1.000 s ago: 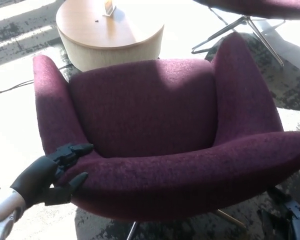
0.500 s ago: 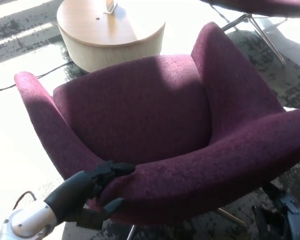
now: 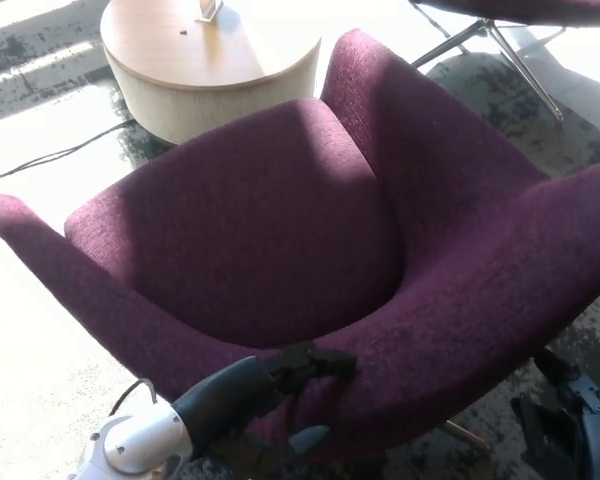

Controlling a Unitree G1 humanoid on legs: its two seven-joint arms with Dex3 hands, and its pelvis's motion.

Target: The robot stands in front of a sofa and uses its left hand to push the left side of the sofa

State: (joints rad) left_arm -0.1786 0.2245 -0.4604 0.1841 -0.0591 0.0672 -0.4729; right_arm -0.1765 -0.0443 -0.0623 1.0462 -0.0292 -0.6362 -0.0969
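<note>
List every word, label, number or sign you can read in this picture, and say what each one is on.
None can be read.
The small upright item on the round table is cut off by the top edge and too blurred to show any text.
The sofa and the left hand carry no lettering.

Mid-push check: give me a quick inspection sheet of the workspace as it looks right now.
Surface: pale floor in bright sunlight, dark patterned rug on the right.
Job's things: purple sofa, turned at an angle to the camera, seat empty.
Clutter: small object on the round wooden table, too cropped to identify.
Hands: left hand pressed on the sofa's near edge, one finger over the top, one below; right hand low at the right, fingers unclear.
Cables: black cable on the floor by the table; thin wire at the left wrist.
Surroundings: metal legs of a second chair, top right.
</note>
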